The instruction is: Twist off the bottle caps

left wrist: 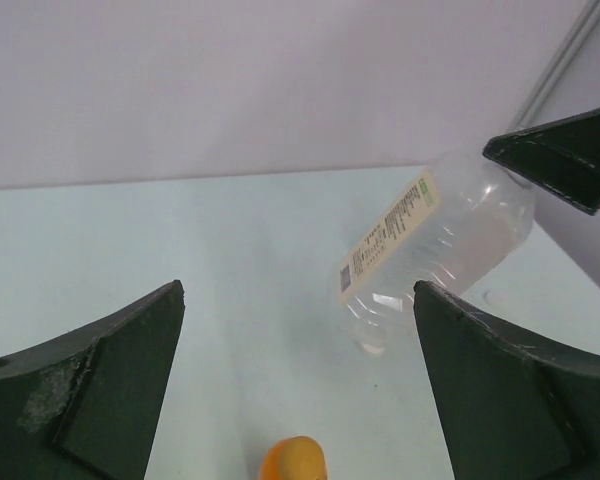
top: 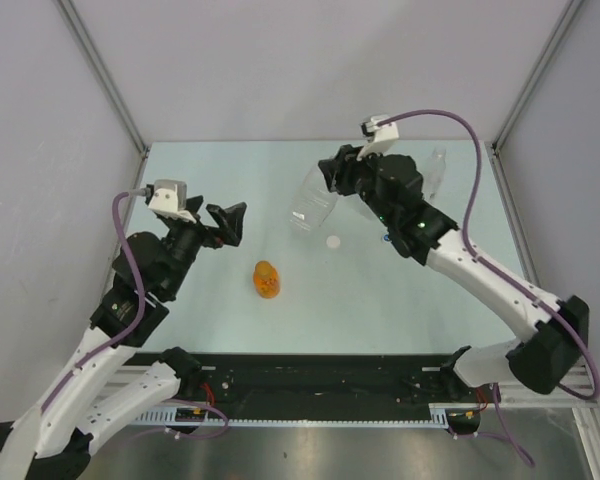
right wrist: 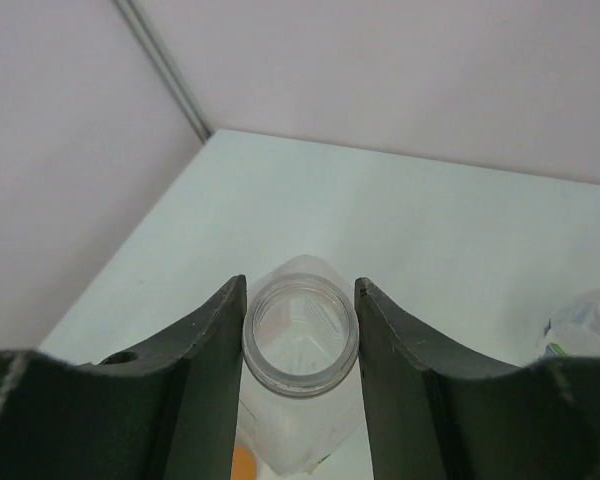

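Left-centre of the top view: left gripper (top: 236,224), splayed wide, nothing between the jaws. Just right of it and lower: small orange item (top: 266,279) on the table (top: 205,170), kind unclear; also poking in at the bottom edge of the left wrist view.

Centre, slightly up: clear labelled bottle (top: 308,205), tilted, lower end held well above the surface. Pinched at the neck by the right gripper (top: 332,176). In the right wrist view, jaws clenched either side of an open mouth, no cap on it. Just right of the bottle's lower end: white cap (top: 333,241), loose on the table.

Upper right, beside the right arm: second clear bottle (top: 437,172), capped or not cannot tell.

Risks, as judgement:
- Neck-only pinch on smooth plastic, so could slip or swing on a quick move.
- If lowered carelessly, could land on the white cap and flick it off.
- If released while slanted, could fall and roll.
- Wide left jaws close to the orange item, so a loose sweep could knock it.
- Right arm near the second bottle, so a swing could topple it.
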`<state>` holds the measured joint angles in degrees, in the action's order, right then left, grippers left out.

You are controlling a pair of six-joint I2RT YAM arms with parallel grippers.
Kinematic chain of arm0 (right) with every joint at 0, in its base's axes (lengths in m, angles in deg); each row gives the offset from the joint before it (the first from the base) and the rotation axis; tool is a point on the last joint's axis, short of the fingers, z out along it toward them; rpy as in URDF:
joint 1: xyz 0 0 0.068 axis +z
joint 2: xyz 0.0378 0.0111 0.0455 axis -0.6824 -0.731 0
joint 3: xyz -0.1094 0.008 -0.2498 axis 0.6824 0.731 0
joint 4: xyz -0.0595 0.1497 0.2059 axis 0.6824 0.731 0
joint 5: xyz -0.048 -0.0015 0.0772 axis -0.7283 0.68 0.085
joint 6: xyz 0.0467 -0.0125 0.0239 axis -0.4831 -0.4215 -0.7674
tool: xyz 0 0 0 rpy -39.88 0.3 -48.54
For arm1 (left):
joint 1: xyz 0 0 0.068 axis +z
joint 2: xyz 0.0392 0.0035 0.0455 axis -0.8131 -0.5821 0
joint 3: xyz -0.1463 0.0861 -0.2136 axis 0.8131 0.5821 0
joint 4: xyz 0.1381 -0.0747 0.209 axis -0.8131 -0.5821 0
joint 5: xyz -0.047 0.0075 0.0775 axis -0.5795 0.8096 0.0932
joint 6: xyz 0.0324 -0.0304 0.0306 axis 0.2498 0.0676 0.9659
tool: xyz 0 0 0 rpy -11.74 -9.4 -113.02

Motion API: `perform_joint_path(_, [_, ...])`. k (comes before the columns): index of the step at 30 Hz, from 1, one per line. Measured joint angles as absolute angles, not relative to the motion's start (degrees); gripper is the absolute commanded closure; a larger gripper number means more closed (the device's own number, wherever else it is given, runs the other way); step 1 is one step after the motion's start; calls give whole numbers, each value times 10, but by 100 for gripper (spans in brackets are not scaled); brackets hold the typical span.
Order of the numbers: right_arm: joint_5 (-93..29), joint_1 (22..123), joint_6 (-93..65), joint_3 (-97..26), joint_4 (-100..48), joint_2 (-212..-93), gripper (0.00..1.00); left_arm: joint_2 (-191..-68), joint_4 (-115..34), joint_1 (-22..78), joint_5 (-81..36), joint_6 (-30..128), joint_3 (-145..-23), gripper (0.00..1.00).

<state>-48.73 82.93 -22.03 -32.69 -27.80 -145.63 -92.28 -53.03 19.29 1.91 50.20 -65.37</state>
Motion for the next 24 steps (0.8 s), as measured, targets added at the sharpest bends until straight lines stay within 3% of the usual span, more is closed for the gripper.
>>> perform_joint_path(16, [-690, 861, -40, -535, -367, -1772, 100, -885, -555, 193, 83, 509, -630, 0])
perform_joint_path(24, [-703, 844, -50, -608, -332, -1859, 100, -878, -555, 193, 83, 509, -601, 0])
